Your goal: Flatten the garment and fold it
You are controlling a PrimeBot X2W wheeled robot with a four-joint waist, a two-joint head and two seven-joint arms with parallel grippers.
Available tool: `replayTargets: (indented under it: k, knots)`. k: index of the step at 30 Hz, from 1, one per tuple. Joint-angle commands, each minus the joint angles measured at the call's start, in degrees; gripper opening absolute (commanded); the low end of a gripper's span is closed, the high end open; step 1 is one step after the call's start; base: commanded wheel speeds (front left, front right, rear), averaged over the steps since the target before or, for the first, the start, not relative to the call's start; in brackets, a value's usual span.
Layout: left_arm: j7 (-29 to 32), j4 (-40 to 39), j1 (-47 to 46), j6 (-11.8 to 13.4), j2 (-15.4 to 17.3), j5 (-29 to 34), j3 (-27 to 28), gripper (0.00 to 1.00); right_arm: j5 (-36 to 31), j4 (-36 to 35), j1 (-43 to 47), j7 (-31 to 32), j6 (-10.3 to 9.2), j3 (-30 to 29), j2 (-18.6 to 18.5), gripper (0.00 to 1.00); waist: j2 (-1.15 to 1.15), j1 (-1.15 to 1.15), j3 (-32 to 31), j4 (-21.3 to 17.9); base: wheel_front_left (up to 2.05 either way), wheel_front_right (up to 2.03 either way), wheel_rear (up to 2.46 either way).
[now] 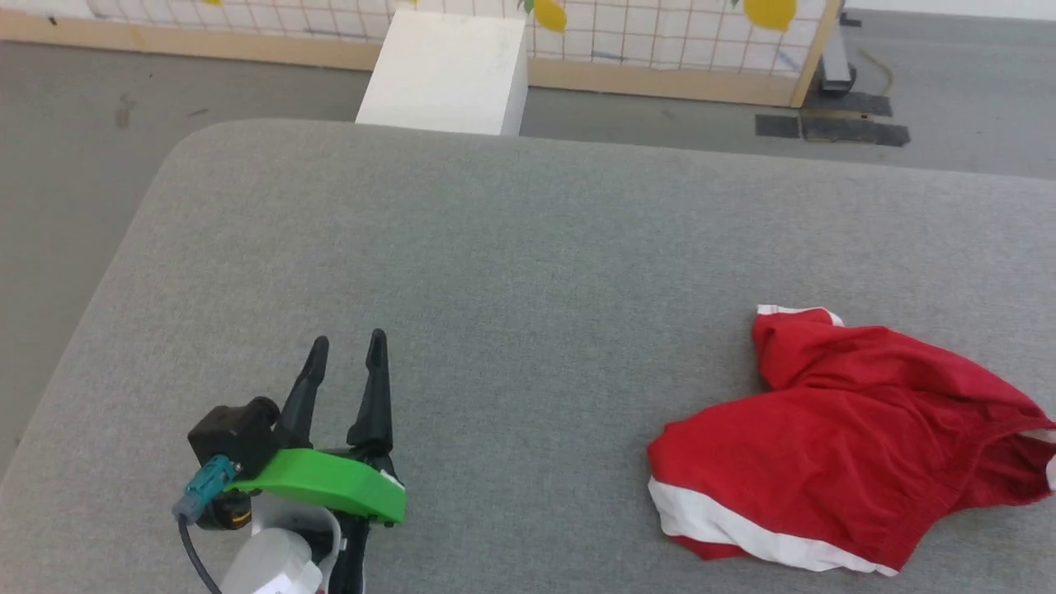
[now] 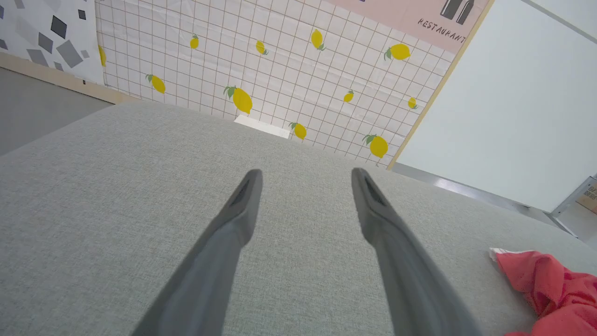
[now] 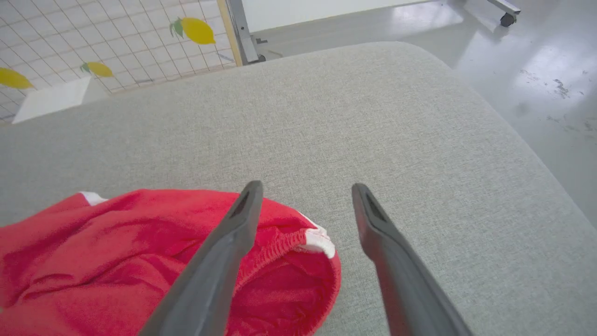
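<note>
Head view first: your left claw [image 1: 349, 337] hovers over bare table [image 1: 495, 247], fingers apart and empty. The one pair of red shorts [image 1: 841, 437] lies crumpled well off to that claw's right, with white trim showing.

Left wrist view: the same claw is spread wide with nothing between its fingers, and the shorts [image 2: 555, 289] peek in at its far right.

Right wrist view: your right claw [image 3: 307, 184] stands apart too, gripping nothing. The gathered waistband [image 3: 284, 242] lies close by its left-hand finger.

I judge you are at the flattening step, with no fold begun. Next you need both claws on opposite edges of the shorts, to pull them smooth.

Count: one pair of shorts, two claws, one table.
</note>
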Motion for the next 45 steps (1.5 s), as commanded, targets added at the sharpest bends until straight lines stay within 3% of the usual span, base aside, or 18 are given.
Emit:
replayTargets:
  k: [1,6,11,18,26,37,38,39,45]
  knots:
    - [0.14,0.05,-0.38,0.12,-0.01,-0.11,-0.16,1.00,2.07,-1.28,0.66,-1.80,-0.08,0.58,0.15,1.00,0.00,0.00,-0.98,-0.89,0.00,0.00,0.00]
    - [0.55,0.12,-0.17,0.19,-0.24,-0.57,-0.48,1.00,10.91,-1.69,4.27,-7.93,-0.08,3.62,0.24,1.00,0.00,0.00,-2.21,-2.57,0.00,0.00,0.00]
    - [4.12,0.44,-2.47,-0.76,-1.14,-1.18,-2.87,1.00,15.14,-0.51,7.48,-11.97,-0.08,6.50,0.26,1.00,0.00,0.00,-2.61,-4.48,0.00,0.00,0.00]
    - [17.72,6.36,-13.98,-2.77,-4.86,-2.92,-11.85,1.00,15.73,0.15,8.14,-13.57,-0.08,9.11,0.26,1.00,0.00,0.00,-1.28,-6.82,0.00,0.00,0.00]
    - [36.64,17.18,-22.80,-2.90,-6.03,-4.63,-23.94,1.00,15.78,0.57,6.68,-14.44,-0.08,11.01,0.26,1.00,0.00,0.00,0.25,-9.86,0.00,0.00,0.00]
    - [45.29,23.51,-22.64,-3.29,-6.12,-8.06,-33.42,1.00,16.26,1.62,7.00,-15.76,-0.08,10.51,0.27,1.00,0.00,0.00,1.61,-11.36,0.00,0.00,0.00]
    - [45.20,23.44,-22.55,-3.43,-6.12,-8.60,-33.83,0.40,16.21,1.67,6.95,-15.82,-0.08,10.41,0.27,1.00,0.00,0.00,1.64,-11.26,0.00,0.00,0.00]
    - [44.87,23.22,-22.38,-3.58,-6.13,-9.46,-34.05,0.00,16.09,1.72,6.88,-15.87,-0.08,10.36,0.27,1.00,0.00,0.00,1.66,-11.14,0.00,0.00,0.00]
    - [37.39,20.20,-23.12,-2.88,-6.13,-15.77,-31.81,0.00,16.03,2.36,6.28,-16.37,-0.08,11.13,0.27,1.00,0.00,0.00,1.20,-9.66,0.00,0.00,0.00]
